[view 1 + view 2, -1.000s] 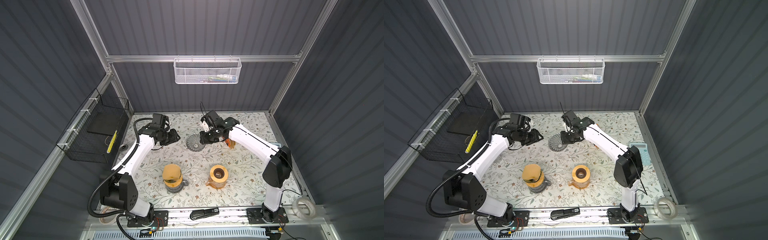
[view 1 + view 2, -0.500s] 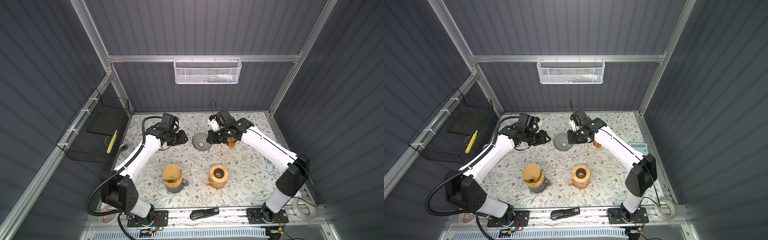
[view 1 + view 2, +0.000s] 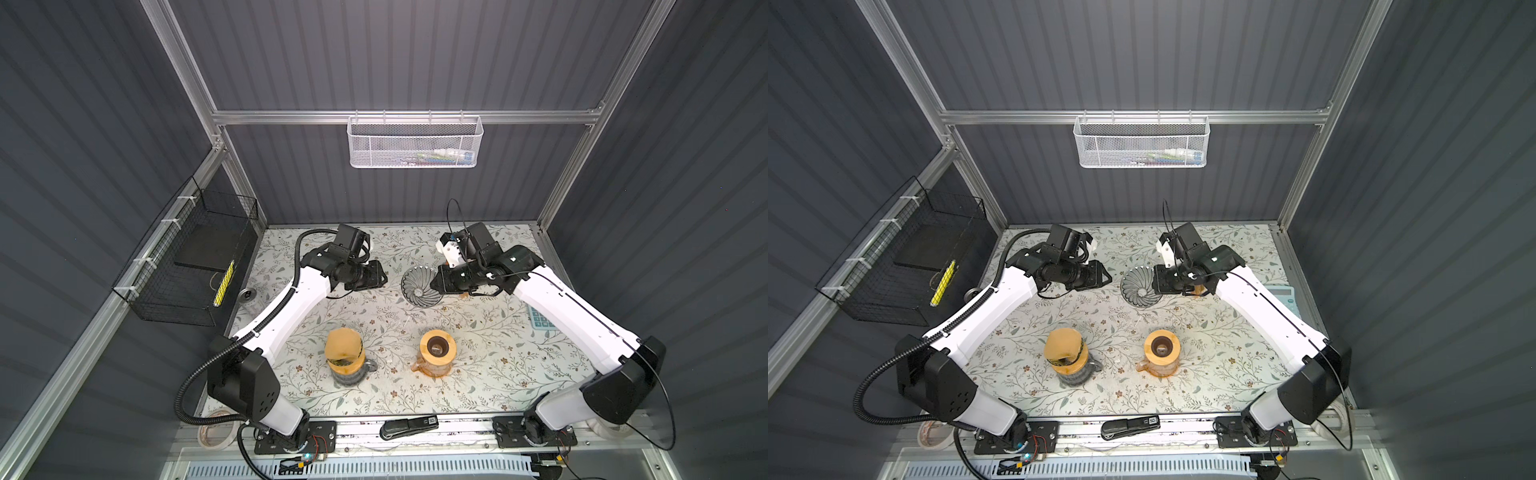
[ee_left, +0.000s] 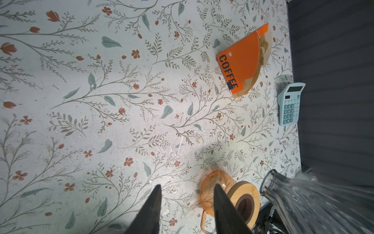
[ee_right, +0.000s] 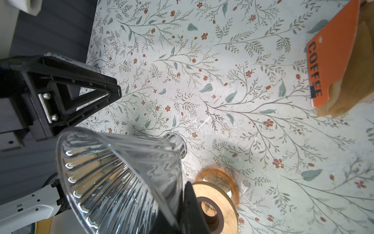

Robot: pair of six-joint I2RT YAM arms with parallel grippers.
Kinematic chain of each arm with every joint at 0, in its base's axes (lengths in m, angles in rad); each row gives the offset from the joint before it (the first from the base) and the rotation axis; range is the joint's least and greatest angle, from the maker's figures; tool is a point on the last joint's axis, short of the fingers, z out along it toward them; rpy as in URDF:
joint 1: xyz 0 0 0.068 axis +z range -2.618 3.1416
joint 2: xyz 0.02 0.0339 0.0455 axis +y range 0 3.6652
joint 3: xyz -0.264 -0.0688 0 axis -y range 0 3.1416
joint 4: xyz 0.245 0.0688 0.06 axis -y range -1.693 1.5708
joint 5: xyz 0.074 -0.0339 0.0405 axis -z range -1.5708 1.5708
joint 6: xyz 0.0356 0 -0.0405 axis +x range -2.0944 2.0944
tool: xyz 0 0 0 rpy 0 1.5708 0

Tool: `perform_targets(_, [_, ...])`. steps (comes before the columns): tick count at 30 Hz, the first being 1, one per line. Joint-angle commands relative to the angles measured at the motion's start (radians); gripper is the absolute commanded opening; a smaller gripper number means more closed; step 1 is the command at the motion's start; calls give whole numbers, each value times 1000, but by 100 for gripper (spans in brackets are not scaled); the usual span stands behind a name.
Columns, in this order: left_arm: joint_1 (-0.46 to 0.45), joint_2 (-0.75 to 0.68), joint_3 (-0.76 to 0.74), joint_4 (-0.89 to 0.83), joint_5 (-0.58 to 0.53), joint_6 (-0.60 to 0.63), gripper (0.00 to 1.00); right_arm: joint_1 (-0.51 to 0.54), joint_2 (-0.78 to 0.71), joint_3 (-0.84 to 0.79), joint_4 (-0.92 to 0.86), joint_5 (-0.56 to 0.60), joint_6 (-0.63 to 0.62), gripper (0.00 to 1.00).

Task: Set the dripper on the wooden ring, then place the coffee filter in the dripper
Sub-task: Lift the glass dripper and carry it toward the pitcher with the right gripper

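Note:
In both top views my right gripper (image 3: pixel 436 284) (image 3: pixel 1156 284) is shut on the rim of a clear ribbed glass dripper (image 3: pixel 420 286) (image 3: pixel 1139 286), held tilted above the table. In the right wrist view the dripper (image 5: pixel 121 178) fills the foreground, and the right gripper (image 5: pixel 182 188) pinches its wall. My left gripper (image 3: pixel 380 278) (image 4: pixel 187 185) hangs open and empty just left of the dripper. The coffee filters, brown papers in an orange "COFFEE" pack (image 4: pixel 242 60) (image 5: pixel 334 71), lie on the table. From above, my right arm hides nearly all of the pack.
An amber glass jug with a wooden ring lid (image 3: pixel 437 351) (image 4: pixel 232 194) stands front centre. A second jug with a brown paper-coloured top (image 3: pixel 344 349) stands to its left. A blue calculator (image 3: pixel 540 322) (image 4: pixel 290 103) lies at the right edge. A black wire basket (image 3: pixel 187 266) hangs on the left wall.
My right gripper has carried the dripper to the right, toward the table's middle. My left gripper has moved right after it and stays beside it.

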Motion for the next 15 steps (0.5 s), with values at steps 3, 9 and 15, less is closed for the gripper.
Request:
perform_targets(3, [-72,-27,22,10,36,-4,43,-4,-80,-62,-62,-25,2,0])
perform_targets(9, [-134,-33,22,13,38,-11,43,-4,-153,-148,-95,-44,25,0])
perform_targets(15, [-161,-47,13,17,66,-14,42,-3,-206,-242,-88,-55,62,0])
